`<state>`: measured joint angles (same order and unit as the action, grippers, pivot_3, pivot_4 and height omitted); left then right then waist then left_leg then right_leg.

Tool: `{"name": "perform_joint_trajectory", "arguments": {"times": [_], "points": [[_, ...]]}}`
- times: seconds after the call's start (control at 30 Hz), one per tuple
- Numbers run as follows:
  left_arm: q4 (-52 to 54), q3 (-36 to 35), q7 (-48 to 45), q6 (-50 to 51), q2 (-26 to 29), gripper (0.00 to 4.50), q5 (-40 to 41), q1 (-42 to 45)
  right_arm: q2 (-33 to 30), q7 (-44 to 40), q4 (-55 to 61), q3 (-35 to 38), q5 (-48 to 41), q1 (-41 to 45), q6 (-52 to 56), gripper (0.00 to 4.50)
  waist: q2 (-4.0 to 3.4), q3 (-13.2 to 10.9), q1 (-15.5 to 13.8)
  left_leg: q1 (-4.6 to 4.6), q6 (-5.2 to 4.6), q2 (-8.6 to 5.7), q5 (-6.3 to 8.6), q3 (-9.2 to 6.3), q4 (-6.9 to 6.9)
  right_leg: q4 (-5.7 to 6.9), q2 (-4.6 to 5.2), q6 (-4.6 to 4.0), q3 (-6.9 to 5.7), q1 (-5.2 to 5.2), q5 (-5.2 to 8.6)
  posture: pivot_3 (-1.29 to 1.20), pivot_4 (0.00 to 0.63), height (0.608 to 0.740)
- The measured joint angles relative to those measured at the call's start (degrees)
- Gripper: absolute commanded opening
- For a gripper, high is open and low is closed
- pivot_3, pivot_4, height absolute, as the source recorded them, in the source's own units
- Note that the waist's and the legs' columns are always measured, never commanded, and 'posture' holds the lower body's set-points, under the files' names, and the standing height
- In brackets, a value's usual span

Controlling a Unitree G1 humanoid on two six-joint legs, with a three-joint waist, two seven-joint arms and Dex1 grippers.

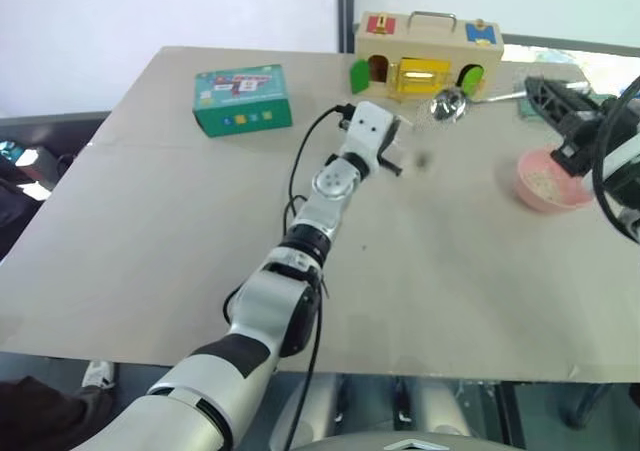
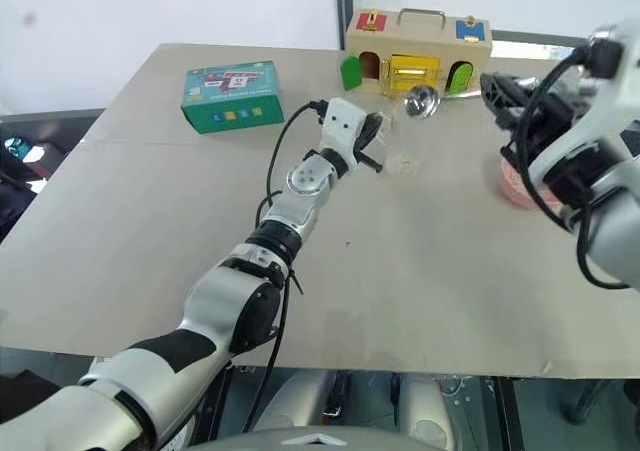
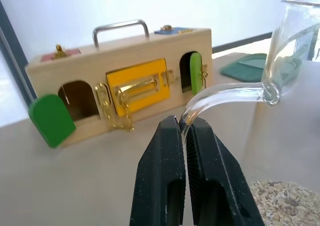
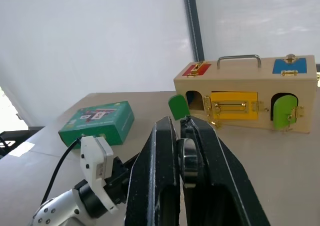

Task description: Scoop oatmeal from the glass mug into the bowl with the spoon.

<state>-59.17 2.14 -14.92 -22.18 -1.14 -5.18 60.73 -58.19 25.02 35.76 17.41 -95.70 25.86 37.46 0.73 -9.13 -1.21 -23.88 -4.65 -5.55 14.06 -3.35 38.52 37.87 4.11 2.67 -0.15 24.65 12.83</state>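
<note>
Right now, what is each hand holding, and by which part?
The left hand pinches the glass mug by its curved handle. The right hand is clamped on the spoon by its thin handle.

bowl [image 1: 548,183] pink | oatmeal [image 3: 287,203] beige | glass mug [image 3: 295,40] clear | box [image 1: 243,98] green

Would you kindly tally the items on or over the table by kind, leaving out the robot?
Boxes: 2, the green card box and the wooden latch box
Tableware: 3, the glass mug, the pink bowl and the spoon
Teal dustpan: 1
Total: 6
</note>
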Motion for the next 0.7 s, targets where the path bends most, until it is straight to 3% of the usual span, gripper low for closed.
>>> {"name": "perform_joint_trajectory", "arguments": {"times": [0.2, 0.33, 0.5, 0.6, 0.7], "points": [[0.13, 0.78, 1.24, -5.52, -0.94, 0.02, -0.47, -0.02, -7.96, -6.96, -3.15, -0.49, 3.8, 0.62, 6.13, 0.0, 0.0, 0.0, -0.08, -0.03, -0.04, 0.02, 0.03, 0.01, -0.01, -0.04, 0.01, 0.0, -0.01, 0.0, 0.0, 0.0, 0.15, 0.74], [0.15, 2.9, 2.34, -10.69, -2.21, 0.02, -2.21, -0.09, -10.89, -13.35, -3.12, -7.39, 14.25, 2.67, 10.02, 0.0, 0.0, 0.0, -0.05, -0.04, -0.06, 0.02, 0.04, 0.04, 0.02, -0.04, 0.03, 0.0, 0.0, 0.01, 0.0, 0.0, 0.15, 0.74], [-0.86, 6.69, 6.66, -15.98, -2.81, 0.02, -7.71, -0.13, -10.58, -22.77, -4.43, -21.82, 35.03, 9.22, 12.41, 0.0, -0.01, 0.0, 0.2, -0.03, -0.04, 0.02, 0.04, 0.05, 0.0, -0.03, 0.02, 0.01, 0.01, 0.04, 0.0, 0.0, 0.15, 0.74], [-2.55, 7.58, 8.98, -16.36, -2.73, 0.02, -9.98, -0.14, -7.52, -27.1, -5.66, -24.16, 41.92, 9.69, 12.3, 0.0, 0.0, 0.0, 0.22, -0.04, -0.04, 0.0, 0.04, 0.04, 0.0, -0.04, 0.01, 0.01, 0.02, 0.06, 0.0, 0.0, 0.15, 0.74], [-3.08, 7.85, 10.55, -16.91, -2.52, 0.02, -10.93, -0.13, -2.6, -28.19, -7.87, -21.2, 40.45, 9.71, 14.21, 0.0, 0.01, -0.01, 0.16, -0.06, -0.03, 0.01, 0.03, 0.0, 0.0, -0.04, 0.0, 0.01, 0.0, 0.07, 0.0, 0.0, 0.15, 0.74]]}}
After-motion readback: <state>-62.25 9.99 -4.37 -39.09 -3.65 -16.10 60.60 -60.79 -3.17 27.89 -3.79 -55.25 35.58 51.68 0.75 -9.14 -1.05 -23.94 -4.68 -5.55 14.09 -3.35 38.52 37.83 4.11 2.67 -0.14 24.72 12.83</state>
